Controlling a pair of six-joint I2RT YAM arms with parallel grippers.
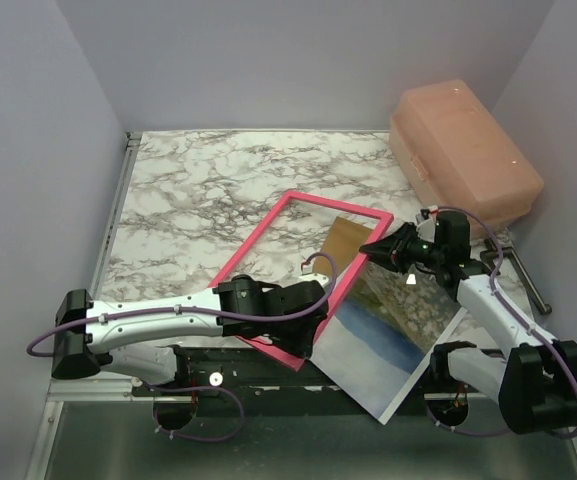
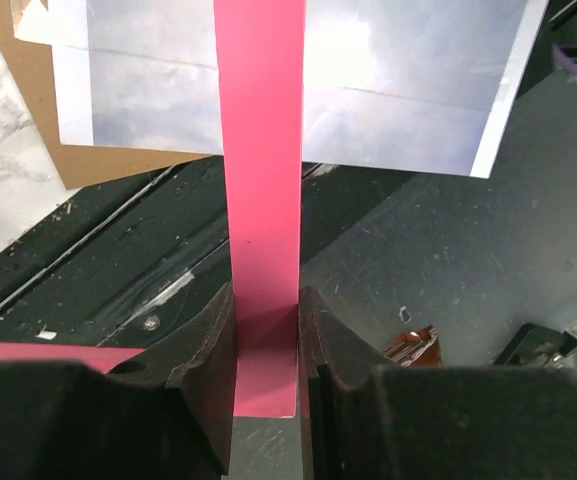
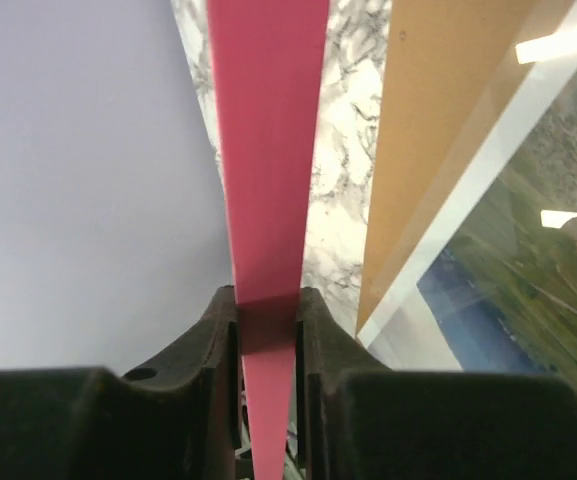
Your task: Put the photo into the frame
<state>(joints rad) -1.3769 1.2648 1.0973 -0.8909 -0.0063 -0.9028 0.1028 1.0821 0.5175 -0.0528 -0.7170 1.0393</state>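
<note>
Robot lab test cell, not a lived-in room. Plain pale panel walls (image 1: 38,150) close in three sides of a marble-patterned tabletop (image 1: 198,180). Two white-and-black arms, left arm (image 1: 158,318) and right arm (image 1: 493,300), are bolted at its near edge (purple cables (image 1: 32,346) looping loose). A peach plastic lidded bin (image 1: 463,150) sits in the far right corner.

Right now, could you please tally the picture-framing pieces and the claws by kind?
pink frame: 1
photo: 1
brown backing board: 1
left claw and right claw: 2
Total: 5
</note>
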